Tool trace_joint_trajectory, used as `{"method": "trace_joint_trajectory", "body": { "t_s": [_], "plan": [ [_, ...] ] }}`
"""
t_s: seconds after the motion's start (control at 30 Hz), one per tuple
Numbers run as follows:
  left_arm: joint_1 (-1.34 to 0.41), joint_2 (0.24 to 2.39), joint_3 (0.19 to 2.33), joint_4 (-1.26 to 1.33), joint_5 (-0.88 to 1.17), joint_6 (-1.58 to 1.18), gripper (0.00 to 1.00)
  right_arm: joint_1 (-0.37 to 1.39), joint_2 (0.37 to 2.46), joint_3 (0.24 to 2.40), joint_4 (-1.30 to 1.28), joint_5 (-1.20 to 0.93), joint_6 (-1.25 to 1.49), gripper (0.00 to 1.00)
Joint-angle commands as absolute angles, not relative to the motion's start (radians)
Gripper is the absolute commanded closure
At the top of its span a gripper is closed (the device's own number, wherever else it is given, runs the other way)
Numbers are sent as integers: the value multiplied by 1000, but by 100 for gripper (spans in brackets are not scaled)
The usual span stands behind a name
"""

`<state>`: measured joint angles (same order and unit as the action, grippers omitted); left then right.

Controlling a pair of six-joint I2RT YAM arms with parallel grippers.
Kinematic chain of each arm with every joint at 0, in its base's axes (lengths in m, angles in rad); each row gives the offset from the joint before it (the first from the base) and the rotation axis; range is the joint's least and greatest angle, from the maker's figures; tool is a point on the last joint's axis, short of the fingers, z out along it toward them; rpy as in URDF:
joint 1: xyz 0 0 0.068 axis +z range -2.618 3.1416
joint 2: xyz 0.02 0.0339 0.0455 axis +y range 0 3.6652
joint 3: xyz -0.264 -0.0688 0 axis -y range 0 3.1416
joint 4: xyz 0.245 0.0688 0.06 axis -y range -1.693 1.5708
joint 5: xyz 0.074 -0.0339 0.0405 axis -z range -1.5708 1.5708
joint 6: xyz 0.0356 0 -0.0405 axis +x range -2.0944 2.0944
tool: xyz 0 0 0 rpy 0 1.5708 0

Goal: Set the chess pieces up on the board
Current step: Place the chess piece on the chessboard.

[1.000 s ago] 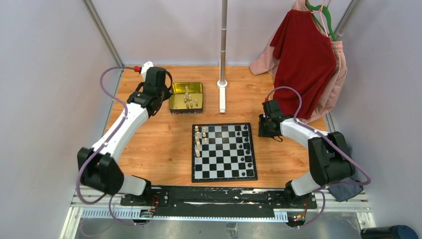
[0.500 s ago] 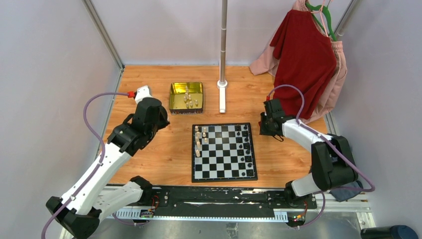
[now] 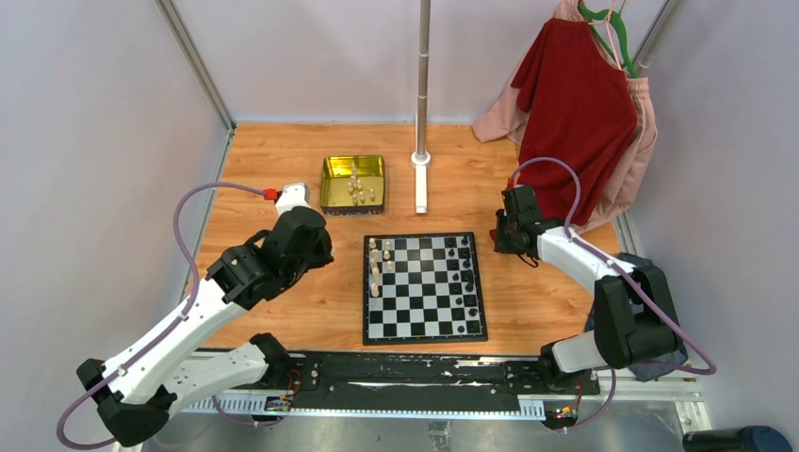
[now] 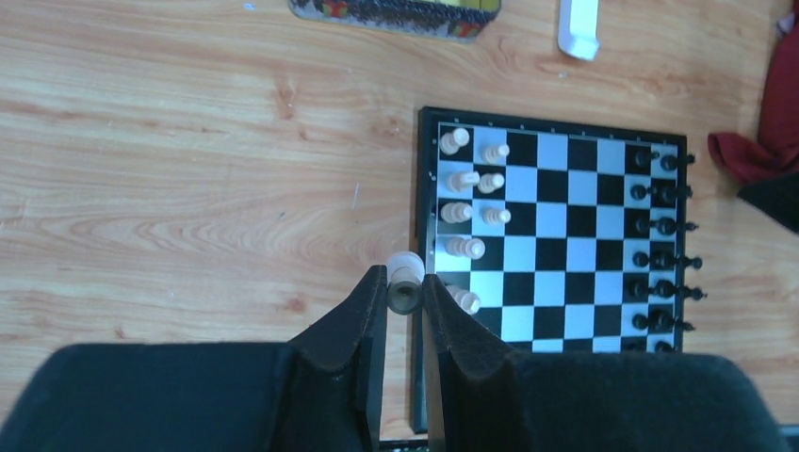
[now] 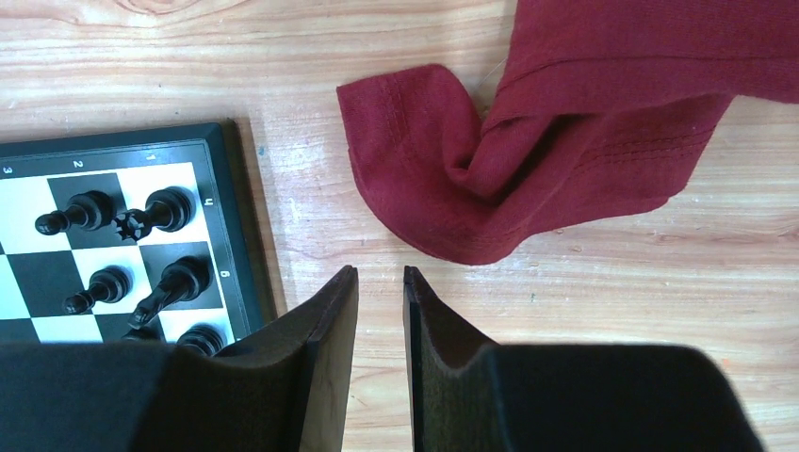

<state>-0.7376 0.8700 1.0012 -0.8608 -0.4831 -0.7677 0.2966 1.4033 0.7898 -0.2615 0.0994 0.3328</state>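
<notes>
Since the left arm was last seen over the gold tin (image 3: 352,159) in the upper middle of the overhead view, it has been swung down and inward. The left gripper (image 4: 405,282) is now held just outside the left edge of the board (image 3: 424,315). A pale chess piece (image 4: 406,268) is pinched between its narrowly set fingers, in the lower centre of the wrist view. A pickup from the tin is thus judged complete, and a placing step is at hand.

Several pale pieces (image 4: 464,248) are already stood in the board's two left columns, with gaps left lower in the frame. The black pieces (image 3: 464,273) are lined along the right side, which appears filled. More pale pieces (image 3: 358,188) are seen waiting in the tin, so the task is judged to be well under way but not near its end.

The right gripper (image 5: 380,282) has barely been shifted. It is kept over bare wood beside the board's upper right corner, near a red cloth (image 5: 528,160), with its jaws parted and nothing between them.
</notes>
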Motion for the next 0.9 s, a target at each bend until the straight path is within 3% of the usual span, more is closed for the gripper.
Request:
{"method": "trace_joint_trajectory", "body": {
  "t_s": [0.0,0.33,0.87],
  "plan": [
    [-820,890,980,-890,-532,-792,99,285,1379,790,-279,134,317,71],
    [-1040,1006,978,-888,-634,-855,99,286,1368,790,-291,140,310,71],
    [-1151,1073,958,-885,-673,-915,100,285,1345,778,-303,132,311,71]
  ]
}}
